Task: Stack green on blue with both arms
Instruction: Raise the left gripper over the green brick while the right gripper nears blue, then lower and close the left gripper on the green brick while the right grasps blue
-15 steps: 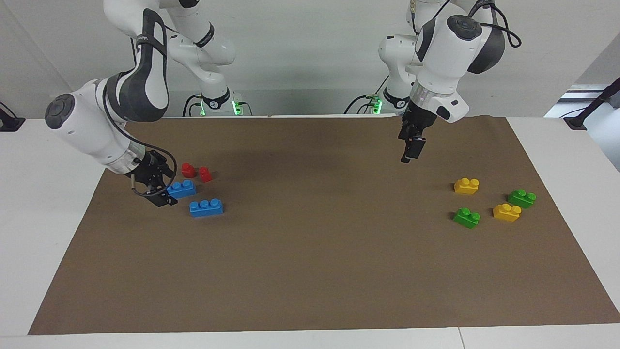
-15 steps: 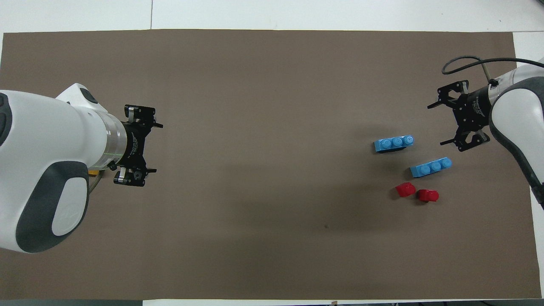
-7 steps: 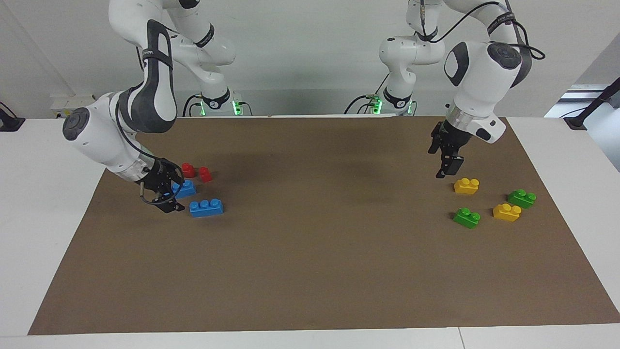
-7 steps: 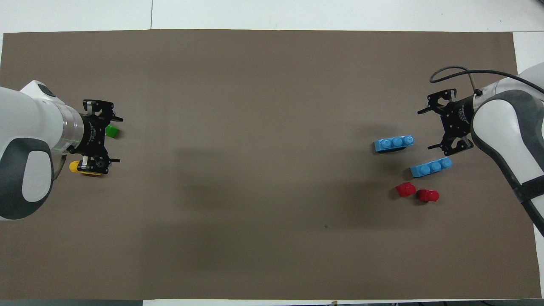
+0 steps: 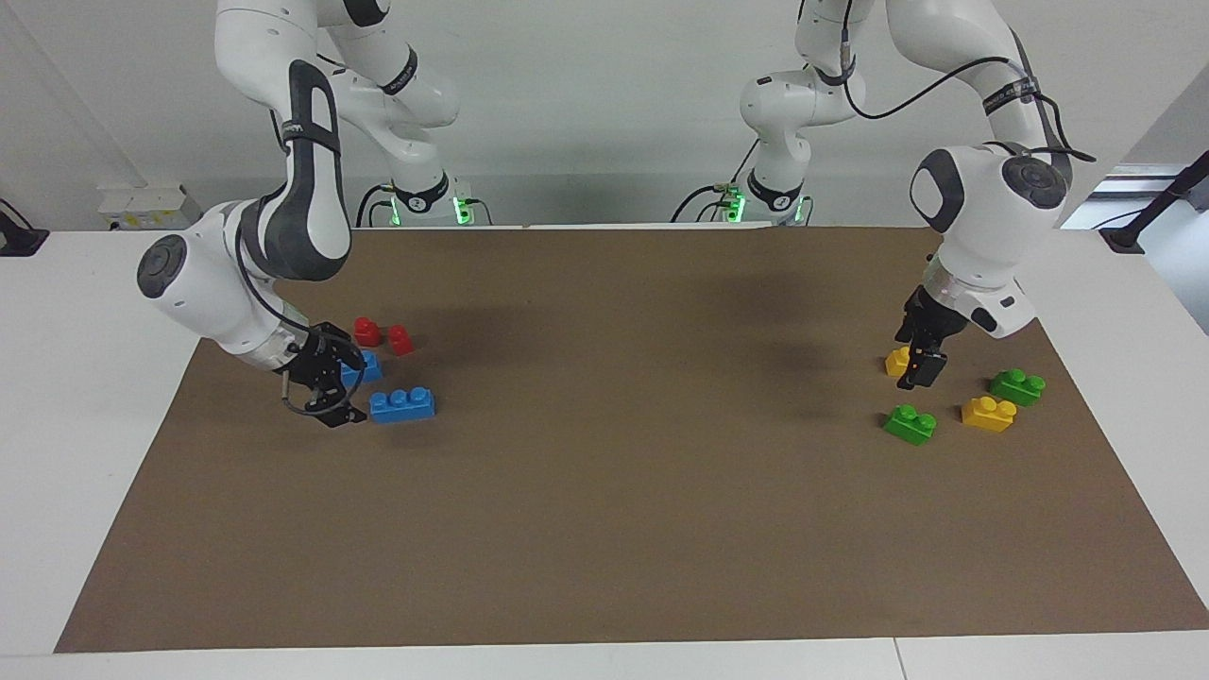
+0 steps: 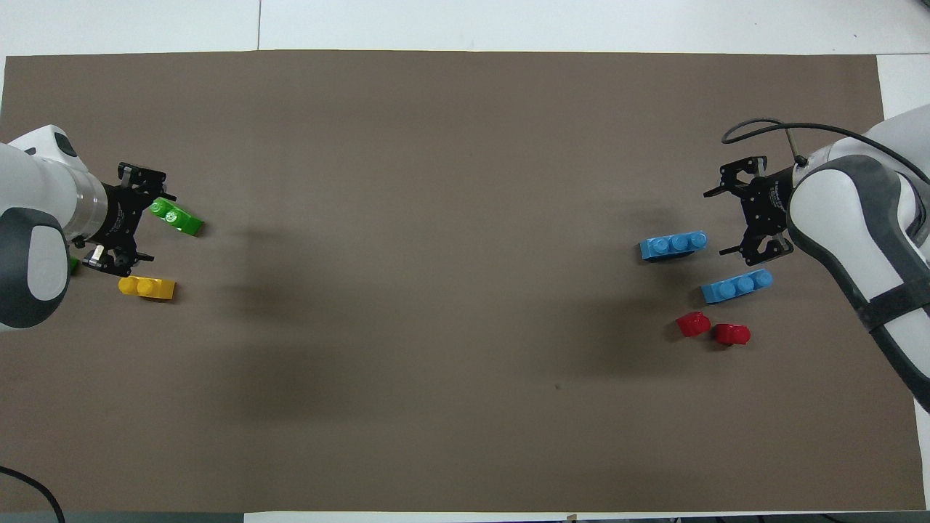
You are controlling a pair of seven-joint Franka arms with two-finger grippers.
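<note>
Two green bricks lie toward the left arm's end of the table: one farther from the robots, one closer to the table end. Two blue bricks lie toward the right arm's end: one farther from the robots, the other nearer and partly hidden by the gripper. My left gripper is open, well above the mat beside the first green brick. My right gripper is open, well above the mat beside the farther blue brick.
Two yellow bricks sit among the green ones: one, and one partly hidden by my left gripper. Two small red pieces lie nearer to the robots than the blue bricks. A brown mat covers the table.
My left gripper has swung toward its end of the table and come down over the yellow and green bricks. My right gripper has shifted a little toward the farther blue brick.
</note>
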